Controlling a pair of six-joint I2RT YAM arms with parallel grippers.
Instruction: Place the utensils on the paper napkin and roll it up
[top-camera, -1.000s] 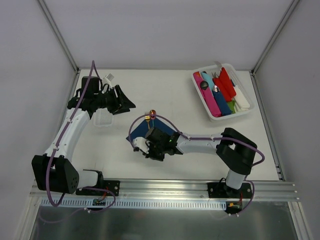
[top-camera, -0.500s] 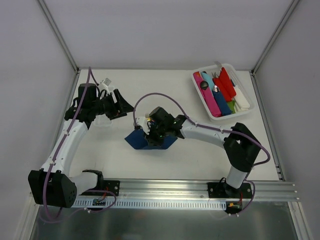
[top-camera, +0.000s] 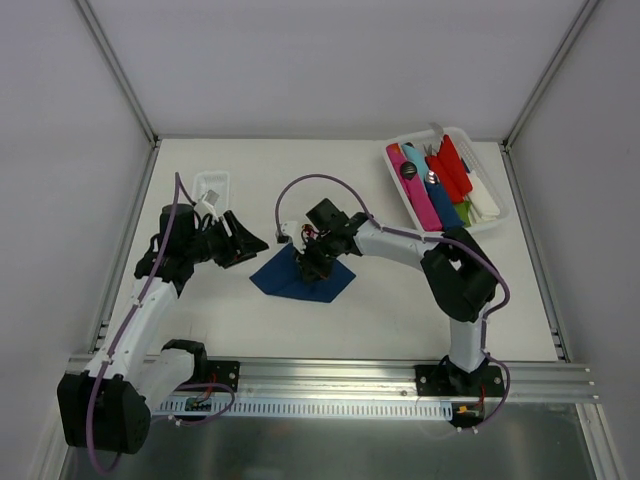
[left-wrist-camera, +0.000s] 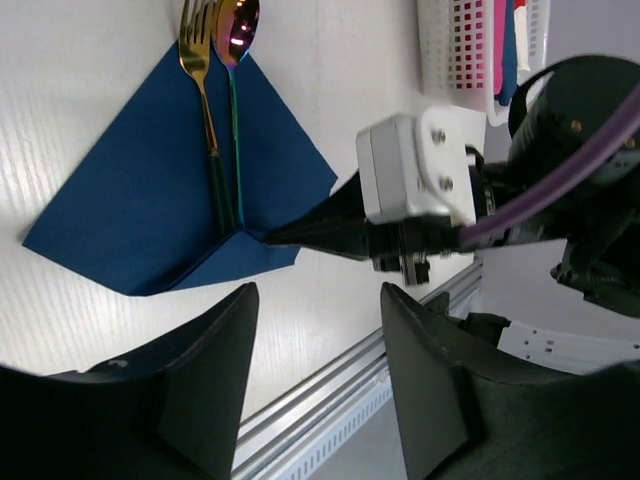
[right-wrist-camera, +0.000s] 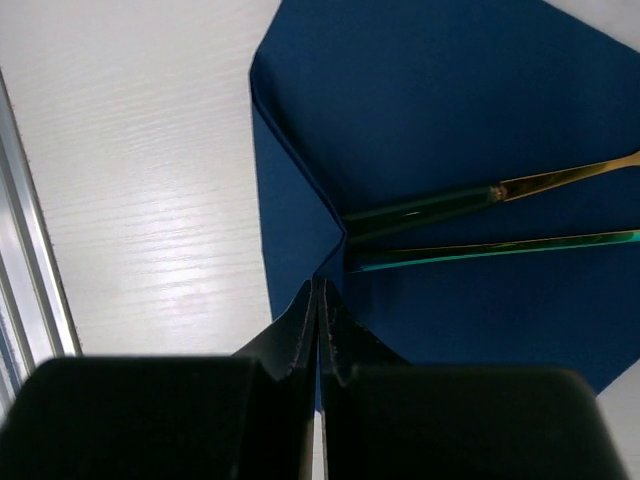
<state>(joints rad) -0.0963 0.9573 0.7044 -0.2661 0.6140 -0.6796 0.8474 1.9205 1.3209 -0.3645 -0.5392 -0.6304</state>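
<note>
- Near the table's middle, the paper napkin (top-camera: 298, 281) lies flat with the utensils (left-wrist-camera: 207, 120) side by side on it, their heads poking past its far corner.
- The right gripper (right-wrist-camera: 318, 300) is clenched on the napkin's folded near corner, right at the handle ends.
- The left gripper (left-wrist-camera: 318, 300) hangs just beside the napkin, jaws spread, grasping nothing.
- Risk: nothing pins the sheet, so pulling the fold over may drag the whole napkin and slide the utensils off.
- Risk: thin paper could slip from the pinch or tear if tugged hard.
- Risk: a loose first turn may let the handles splay apart.
</note>
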